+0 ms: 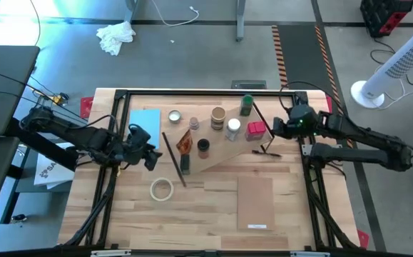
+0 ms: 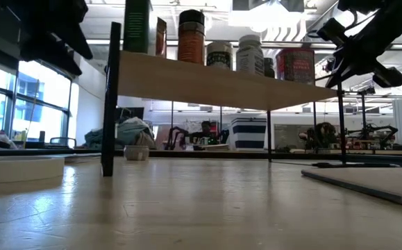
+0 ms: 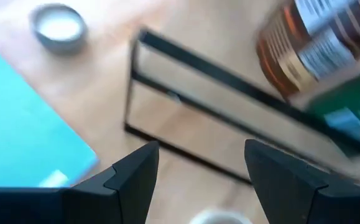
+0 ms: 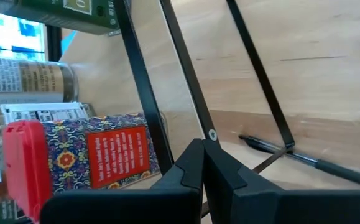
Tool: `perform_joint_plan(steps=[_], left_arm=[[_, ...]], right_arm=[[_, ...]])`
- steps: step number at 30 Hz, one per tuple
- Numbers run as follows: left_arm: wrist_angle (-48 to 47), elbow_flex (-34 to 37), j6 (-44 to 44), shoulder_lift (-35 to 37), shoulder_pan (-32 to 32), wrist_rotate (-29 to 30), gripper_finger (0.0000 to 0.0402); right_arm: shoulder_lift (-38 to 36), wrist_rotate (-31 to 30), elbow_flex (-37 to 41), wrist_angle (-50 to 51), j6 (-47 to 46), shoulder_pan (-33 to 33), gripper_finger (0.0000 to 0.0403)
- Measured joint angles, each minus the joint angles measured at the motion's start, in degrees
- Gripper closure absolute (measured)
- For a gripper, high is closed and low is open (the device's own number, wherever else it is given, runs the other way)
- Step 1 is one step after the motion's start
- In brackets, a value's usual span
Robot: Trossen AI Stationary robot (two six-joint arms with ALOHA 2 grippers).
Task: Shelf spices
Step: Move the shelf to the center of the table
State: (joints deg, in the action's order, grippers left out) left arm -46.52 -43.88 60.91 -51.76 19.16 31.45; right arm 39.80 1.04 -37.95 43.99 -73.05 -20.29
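The shelf (image 1: 227, 153), a pale plank on black wire end frames, stands slantwise mid-table. Several spices stand on its plank: a green-topped jar (image 1: 246, 106), a tan one (image 1: 217, 114), a white one (image 1: 233, 127), a red-lidded one (image 1: 255, 130) and a dark brown one (image 1: 203, 146). A small round tin (image 1: 174, 116) sits on the table beside the shelf's left end. My left gripper (image 1: 149, 153) hovers open off the shelf's left end frame (image 3: 229, 93), with nothing between its fingers. My right gripper (image 1: 276, 128) is shut and empty, close to the right end frame (image 4: 167, 74) and the red-lidded jar (image 4: 74, 162).
A light-blue pad (image 1: 145, 121) lies at the far left, a white tape ring (image 1: 162, 189) at the near left, and a thin pale board (image 1: 255, 203) at the near right. A pen (image 4: 304, 158) lies on the table by the shelf's right end.
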Motion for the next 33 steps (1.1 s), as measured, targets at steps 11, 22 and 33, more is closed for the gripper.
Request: perform_joint_plan(steps=[11, 22, 33], left_arm=[[-2.3, 0.0, -6.0, -2.5, -5.9, 3.8, 0.0168], [-6.7, 0.0, -4.3, -2.8, -6.9, 5.9, 0.0168], [-7.6, 0.0, -7.1, -2.9, -10.0, 7.7, 0.0168]], right_arm=[[1.3, -4.2, 0.0, -2.6, -4.6, 5.9, 0.0403], [4.7, -4.2, 0.0, -7.0, -5.1, 8.1, 0.0403], [5.6, -4.1, 0.0, -8.2, -8.5, 14.1, 0.0403]])
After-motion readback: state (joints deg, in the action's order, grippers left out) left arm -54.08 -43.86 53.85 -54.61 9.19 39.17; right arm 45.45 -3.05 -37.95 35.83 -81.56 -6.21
